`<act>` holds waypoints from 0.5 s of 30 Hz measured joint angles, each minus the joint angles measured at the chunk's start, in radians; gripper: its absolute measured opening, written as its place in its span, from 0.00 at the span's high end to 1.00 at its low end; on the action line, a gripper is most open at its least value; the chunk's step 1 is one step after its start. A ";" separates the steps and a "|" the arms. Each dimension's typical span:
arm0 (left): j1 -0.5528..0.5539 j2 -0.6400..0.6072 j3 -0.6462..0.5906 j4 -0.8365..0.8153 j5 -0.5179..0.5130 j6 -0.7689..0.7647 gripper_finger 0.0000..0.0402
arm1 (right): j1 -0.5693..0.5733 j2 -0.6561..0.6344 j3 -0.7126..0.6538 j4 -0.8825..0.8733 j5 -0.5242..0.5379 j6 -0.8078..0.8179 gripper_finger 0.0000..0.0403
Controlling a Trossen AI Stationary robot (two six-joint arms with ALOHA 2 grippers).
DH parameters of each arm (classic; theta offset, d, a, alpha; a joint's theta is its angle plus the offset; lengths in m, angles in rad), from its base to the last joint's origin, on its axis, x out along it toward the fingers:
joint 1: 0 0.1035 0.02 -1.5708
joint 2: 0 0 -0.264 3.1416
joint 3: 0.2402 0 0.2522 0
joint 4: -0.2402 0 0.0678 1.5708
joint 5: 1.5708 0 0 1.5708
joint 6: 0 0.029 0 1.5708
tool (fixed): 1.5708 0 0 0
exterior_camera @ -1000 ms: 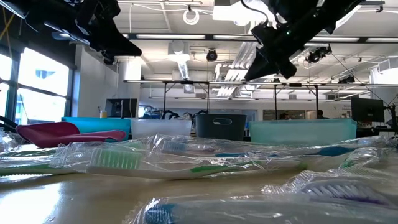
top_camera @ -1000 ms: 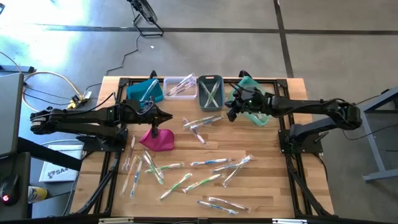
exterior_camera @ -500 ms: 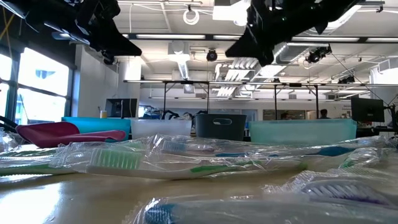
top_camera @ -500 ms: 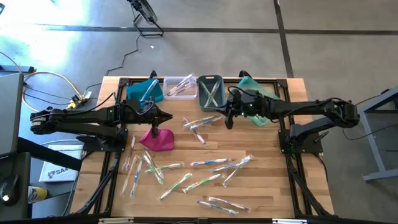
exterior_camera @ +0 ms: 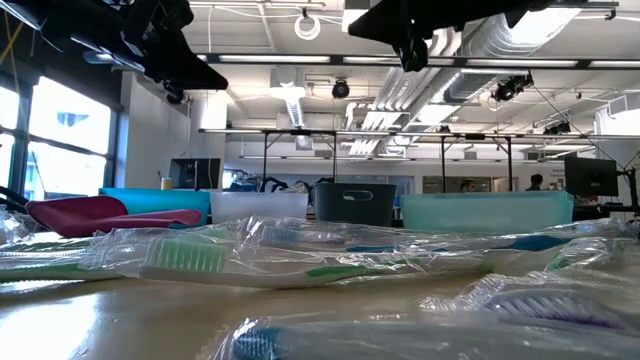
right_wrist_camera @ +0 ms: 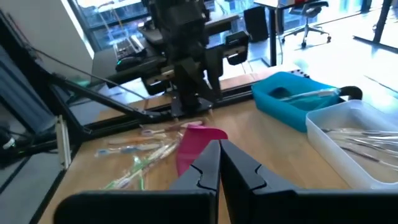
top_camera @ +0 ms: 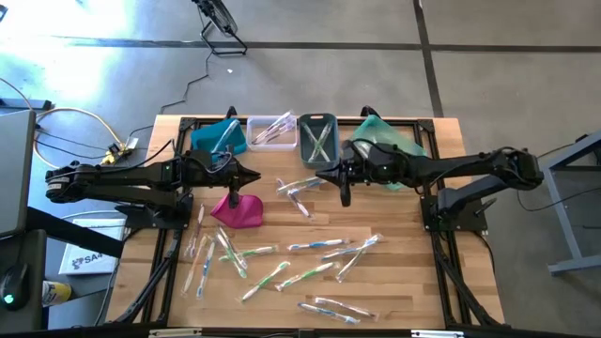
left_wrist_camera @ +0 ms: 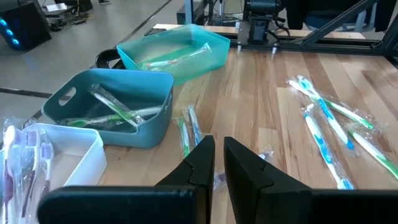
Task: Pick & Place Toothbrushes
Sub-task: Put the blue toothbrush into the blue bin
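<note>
While wrapped, toothbrushes point(top_camera: 317, 141) inside grey bin point(top_camera: 317, 122).

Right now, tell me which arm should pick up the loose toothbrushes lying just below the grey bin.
Right. The right pincer, shut and empty, hangs just beside those toothbrushes below the grey bin. The left pincer hovers above the magenta pouch, farther off.

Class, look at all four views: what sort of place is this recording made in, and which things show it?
Probably a robotics lab or workshop: exposed ceiling ducts, a bare concrete floor, and an office chair beyond the wooden table.
</note>
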 joint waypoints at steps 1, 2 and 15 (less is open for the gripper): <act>0.000 0.000 0.000 0.003 0.000 0.000 0.93 | 0.005 0.000 0.009 -0.017 0.001 -0.010 0.99; 0.000 0.000 0.000 0.006 0.000 0.000 0.93 | 0.010 0.000 0.016 -0.034 0.004 -0.024 0.99; 0.000 0.000 0.000 -0.001 0.000 -0.030 0.93 | 0.016 0.004 0.021 -0.077 -0.030 -0.131 0.99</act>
